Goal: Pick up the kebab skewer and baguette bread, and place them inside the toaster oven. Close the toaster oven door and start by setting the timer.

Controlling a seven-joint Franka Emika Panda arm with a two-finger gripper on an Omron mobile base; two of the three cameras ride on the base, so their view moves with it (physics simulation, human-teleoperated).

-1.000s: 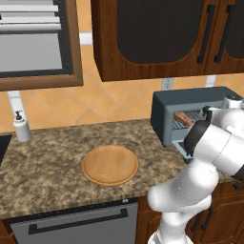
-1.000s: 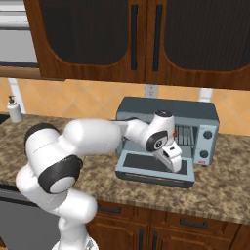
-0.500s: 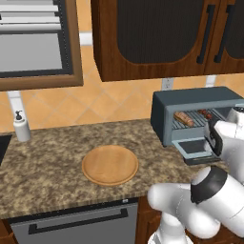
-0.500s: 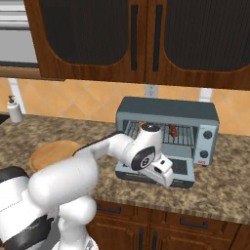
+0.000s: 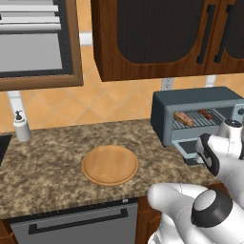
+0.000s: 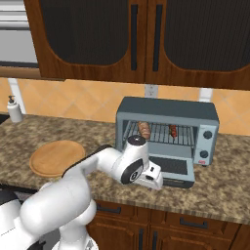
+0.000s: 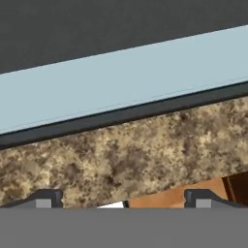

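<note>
Toaster oven (image 6: pixel 167 128): grey-blue box at the back edge of the worktop (image 6: pixel 73 136), toward its right end, under the dark wooden cabinets (image 6: pixel 141 36).

Listed left to right along the worktop:

- Soap dispenser (image 5: pixel 21 127): small, white, upright, at the back left edge by the tiled wall.
- Wooden board (image 5: pixel 110 165): round, lying near the front edge around mid-worktop, nothing on it.
- Baguette bread (image 6: pixel 144 129): on the wire rack inside the oven, left part of the cavity.
- Kebab skewer (image 6: pixel 173 130): on the same rack, to the right of the loaf and apart from it. Both foods are loaded, so the placing part of the task looks done.
- Toaster oven door (image 6: pixel 171 169): folded down flat over the worktop in front of the cavity, not yet closed. In the hand view its pale front edge (image 7: pixel 121 82) runs as a band above bare granite.
- Gripper (image 6: pixel 155 178): low at the middle of the door's front edge, near the worktop's front edge; judged to be placed there to get under the door and lift it. Fingertips (image 7: pixel 44 198) spread wide apart, released, holding nothing.
- Timer knobs (image 6: pixel 208 135): on the oven's right panel, untouched.
</note>
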